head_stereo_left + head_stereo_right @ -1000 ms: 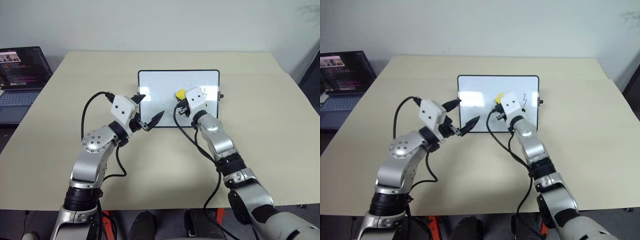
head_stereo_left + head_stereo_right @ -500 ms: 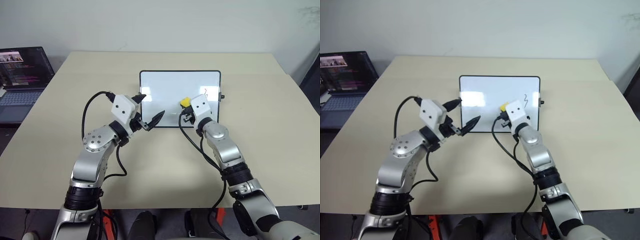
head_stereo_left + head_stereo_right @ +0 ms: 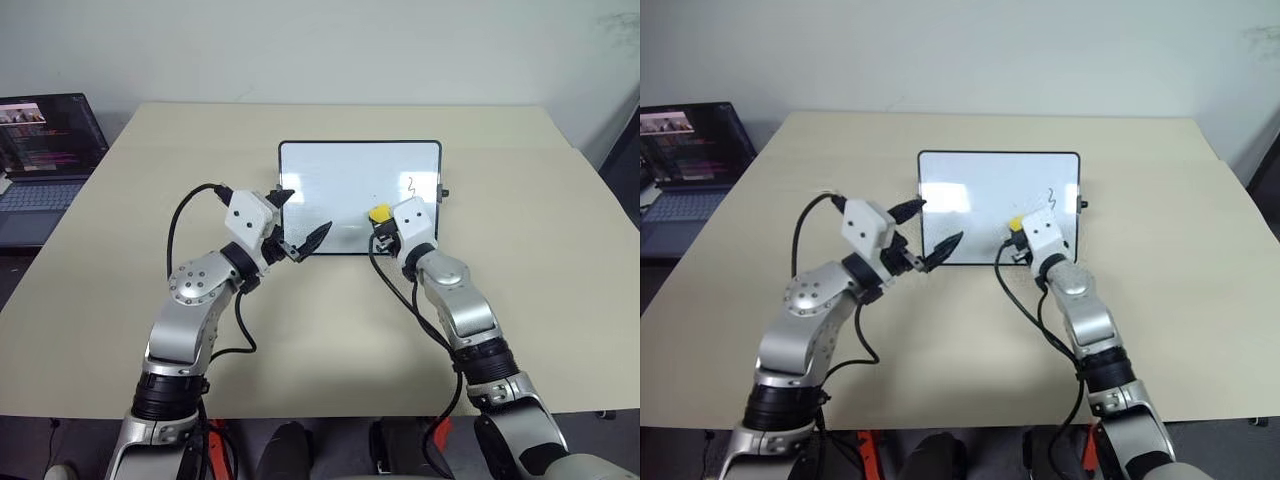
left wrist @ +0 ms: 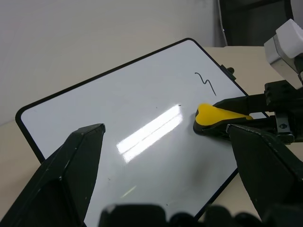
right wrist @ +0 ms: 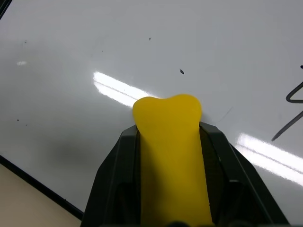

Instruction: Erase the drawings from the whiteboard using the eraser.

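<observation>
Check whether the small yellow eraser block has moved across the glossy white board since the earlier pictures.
Yes. The yellow eraser block, clamped in the right gripper, has slid from mid-board toward the whiteboard's near edge.

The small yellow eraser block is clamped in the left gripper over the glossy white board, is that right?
Not quite. The small yellow eraser block is clamped in the right gripper over the glossy white board, as the left eye view shows; the left gripper is open.
</observation>
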You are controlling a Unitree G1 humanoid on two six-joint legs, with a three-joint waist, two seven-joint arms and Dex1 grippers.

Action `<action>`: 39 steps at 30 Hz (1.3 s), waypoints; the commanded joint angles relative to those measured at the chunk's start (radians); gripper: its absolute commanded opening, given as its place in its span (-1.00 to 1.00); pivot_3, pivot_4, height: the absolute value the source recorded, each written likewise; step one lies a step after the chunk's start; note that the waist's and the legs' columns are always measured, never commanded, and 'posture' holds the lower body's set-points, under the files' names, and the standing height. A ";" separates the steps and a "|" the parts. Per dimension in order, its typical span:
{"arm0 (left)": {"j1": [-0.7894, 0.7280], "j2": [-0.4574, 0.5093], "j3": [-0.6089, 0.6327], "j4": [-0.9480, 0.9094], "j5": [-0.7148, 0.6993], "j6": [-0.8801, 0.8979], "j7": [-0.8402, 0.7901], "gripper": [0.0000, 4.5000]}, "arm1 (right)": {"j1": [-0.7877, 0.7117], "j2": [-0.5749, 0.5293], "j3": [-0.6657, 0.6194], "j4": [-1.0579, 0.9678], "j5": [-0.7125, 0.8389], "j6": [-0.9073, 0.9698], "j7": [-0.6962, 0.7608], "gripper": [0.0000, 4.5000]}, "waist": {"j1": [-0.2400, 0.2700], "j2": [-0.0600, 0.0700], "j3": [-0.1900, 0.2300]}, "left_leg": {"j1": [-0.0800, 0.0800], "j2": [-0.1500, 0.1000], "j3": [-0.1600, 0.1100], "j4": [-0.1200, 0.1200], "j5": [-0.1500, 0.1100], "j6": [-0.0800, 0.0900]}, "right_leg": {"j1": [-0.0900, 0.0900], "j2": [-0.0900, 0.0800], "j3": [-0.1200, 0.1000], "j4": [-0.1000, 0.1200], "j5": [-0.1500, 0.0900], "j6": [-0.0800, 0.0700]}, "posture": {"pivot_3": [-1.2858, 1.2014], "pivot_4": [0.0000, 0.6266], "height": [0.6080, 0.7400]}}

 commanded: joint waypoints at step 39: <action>0.032 0.007 -0.045 -0.081 -0.096 0.102 -0.065 1.00 | 0.034 -0.047 -0.075 -0.115 0.021 0.083 -0.030 -0.42 | 0.000 0.000 0.000 | 0.000 0.000 0.000 0.000 0.000 0.000 | 0.000 0.000 0.000 0.000 0.000 0.000 | 0.03 -0.52 1.00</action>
